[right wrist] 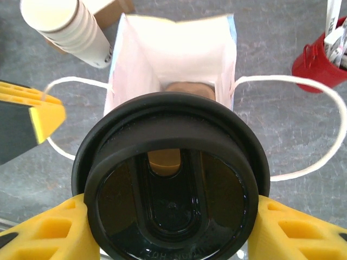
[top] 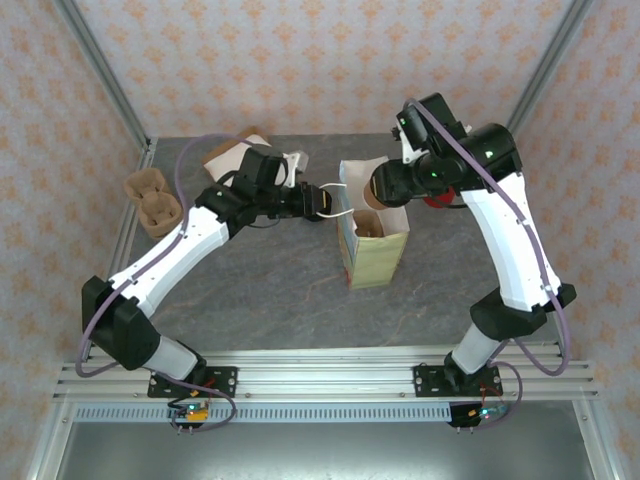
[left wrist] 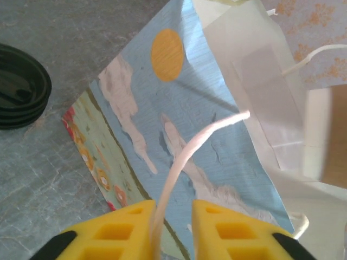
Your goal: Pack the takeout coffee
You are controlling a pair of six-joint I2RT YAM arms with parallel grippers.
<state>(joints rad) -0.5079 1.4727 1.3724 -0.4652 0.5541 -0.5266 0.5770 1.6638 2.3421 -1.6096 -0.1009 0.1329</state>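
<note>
Grey mottled tabletop (top: 280,300) all round, closed in by cream wallpaper with orange sprigs. Nearest, saw a ribbed aluminium rail (top: 320,380) carrying both arm bases. Farther in, found a tall paper bag (top: 378,258) printed with blue sky, white clouds and an orange sun, standing upright about mid-table with its mouth open. Found the left gripper (left wrist: 173,230) just left of the bag, yellow fingers drawn narrow and closing around the bag's white cord handle (left wrist: 187,154), not yet pinching it, with the cord arching from them back to the bag. Found the right gripper (right wrist: 171,238) over the bag's open mouth, yellow fingers (right wrist: 295,233) spread wide and pressed against both sides of a small cream-tan paper cup capped with a round black plastic lid (right wrist: 171,179). Saw the cup held above the white-lined opening, resting on nothing; could not tell whether its base had passed the rim. Made out a brown shape (right wrist: 187,88) at the bottom of the bag, too hidden to name. Beside the bag, noted a stack of loose black plastic lids (left wrist: 19,86), a stack of lidless cream paper cups (right wrist: 70,27) and a red container (right wrist: 320,54) holding white sticks. Farther left, noted a brown moulded pulp cup carrier (top: 150,200); farthest back, a brown cardboard box (top: 228,152).
</note>
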